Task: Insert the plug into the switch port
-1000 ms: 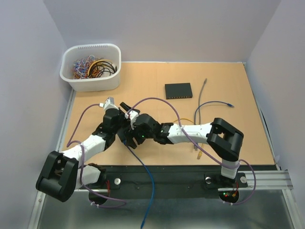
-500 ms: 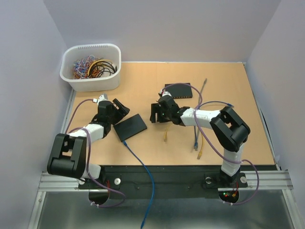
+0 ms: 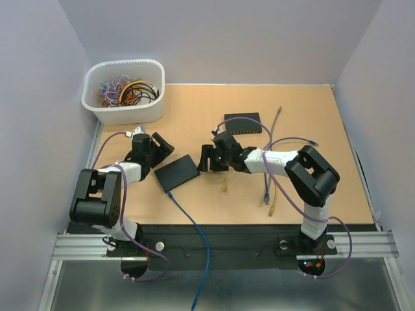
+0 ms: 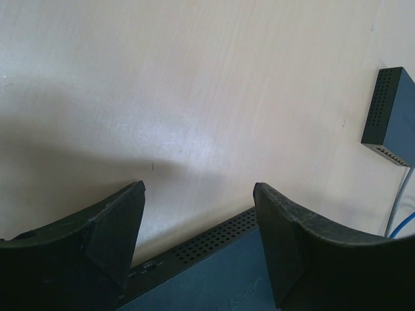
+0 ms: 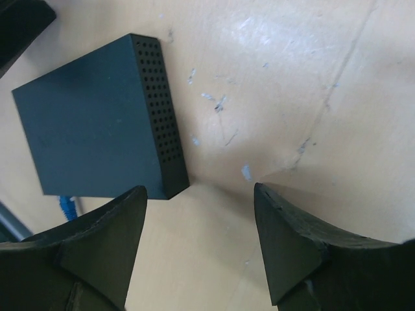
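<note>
From above, the table (image 3: 311, 110) carries two black boxes. The nearer switch (image 3: 176, 172) lies at an angle between the two grippers, and a second switch (image 3: 242, 123) sits further back, right of centre. A blue cable (image 3: 194, 227) runs from the near edge of the nearer switch down past the front of the table. Its plug (image 3: 170, 193) meets that edge, though this view does not show whether it is fully seated.

The left gripper (image 3: 160, 148) sits just left of the switch, its jaws wide and holding nothing. The right gripper (image 3: 204, 159) is just to the switch's right, also spread wide and empty. A white bin (image 3: 123, 111) of tangled wires stands at the far left corner, and a yellow cable (image 3: 275, 197) lies loose on the right.

The left wrist camera shows the switch's perforated edge (image 4: 194, 249) low between the gripper's (image 4: 198, 194) jaws, plus the second switch (image 4: 389, 116) at the right.

The right wrist camera shows the switch's vented side (image 5: 91, 129) and a scrap of blue plug (image 5: 65, 206) at its lower edge, left of its own gripper (image 5: 200, 194).
</note>
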